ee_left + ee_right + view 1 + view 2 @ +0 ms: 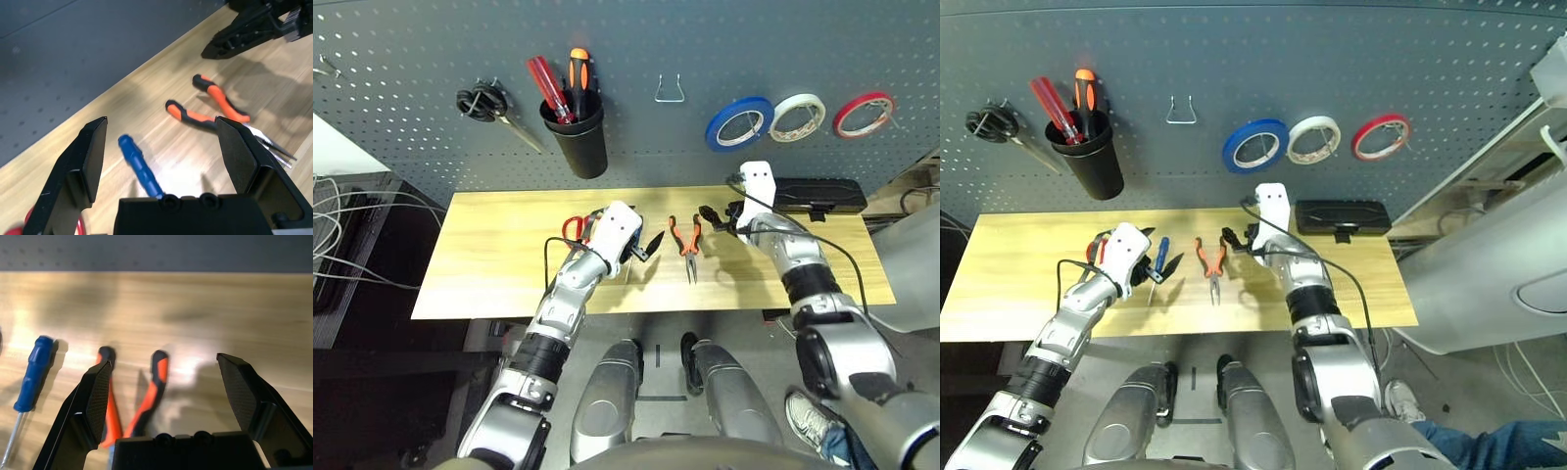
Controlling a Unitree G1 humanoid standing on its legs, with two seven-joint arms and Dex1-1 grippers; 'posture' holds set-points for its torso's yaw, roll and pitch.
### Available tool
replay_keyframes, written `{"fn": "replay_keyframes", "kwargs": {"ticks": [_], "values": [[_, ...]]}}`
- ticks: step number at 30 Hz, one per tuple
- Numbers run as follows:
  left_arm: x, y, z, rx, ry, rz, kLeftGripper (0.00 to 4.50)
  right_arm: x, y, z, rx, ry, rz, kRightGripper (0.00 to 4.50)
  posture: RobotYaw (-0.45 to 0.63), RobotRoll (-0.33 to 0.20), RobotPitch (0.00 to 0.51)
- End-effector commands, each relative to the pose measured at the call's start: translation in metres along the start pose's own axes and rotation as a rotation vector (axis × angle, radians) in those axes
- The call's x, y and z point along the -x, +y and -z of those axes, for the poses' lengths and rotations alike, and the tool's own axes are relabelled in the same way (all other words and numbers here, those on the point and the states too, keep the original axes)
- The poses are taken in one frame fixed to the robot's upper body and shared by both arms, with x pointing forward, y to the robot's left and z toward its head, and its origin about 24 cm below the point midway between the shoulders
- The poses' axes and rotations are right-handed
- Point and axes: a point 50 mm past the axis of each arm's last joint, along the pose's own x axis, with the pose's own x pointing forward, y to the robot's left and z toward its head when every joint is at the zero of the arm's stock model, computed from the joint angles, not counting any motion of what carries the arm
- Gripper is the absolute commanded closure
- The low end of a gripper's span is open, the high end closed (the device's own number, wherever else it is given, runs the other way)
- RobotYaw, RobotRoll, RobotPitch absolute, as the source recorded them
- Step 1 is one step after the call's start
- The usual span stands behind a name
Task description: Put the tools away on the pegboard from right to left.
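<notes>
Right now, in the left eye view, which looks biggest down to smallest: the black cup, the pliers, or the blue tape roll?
1. black cup
2. orange-and-black pliers and blue tape roll: they look about alike, and the pliers lie nearer the camera, so I won't rank them.

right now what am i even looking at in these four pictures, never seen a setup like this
A humanoid robot stands at a wooden table facing a grey pegboard. Two pictures come from cameras in its head, looking down over its silver arms. The other two come from cameras on its wrists, each looking out between that claw's two black fingers.

On the table lie orange-handled pliers, a small blue screwdriver, red-handled scissors partly hidden by the left arm, and a black case at the back right. A blue tape roll already hangs on the board beside a white roll and a red roll, with black scissors and a black cup of screwdrivers further left.

The left claw and right claw are both open and hold nothing.
</notes>
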Motion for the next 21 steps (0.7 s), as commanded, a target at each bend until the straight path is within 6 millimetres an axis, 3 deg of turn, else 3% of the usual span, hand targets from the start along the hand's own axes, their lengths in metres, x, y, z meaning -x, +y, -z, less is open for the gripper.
{"fn": "replay_keyframes", "kwargs": {"ticks": [1, 9, 21], "values": [[0.004, -0.002, 0.007, -0.005, 0.033, -0.002, 0.0, -0.007, 0.007, 0.009, 0.025, 0.081, 0.031, 0.03, 0.21, 0.0, 0.238], [0.004, -0.002, 0.005, -0.004, 0.02, 0.011, 0.0, -0.013, 0.009, 0.013, 0.077, 0.158, 0.115, 0.03, 0.23, 0.0, 0.245], [0.006, -0.004, 0.004, -0.006, 0.013, 0.031, 0.0, -0.011, -0.003, 0.027, 0.034, 0.227, 0.219, 0.03, 0.23, 0.0, 0.252]]}}
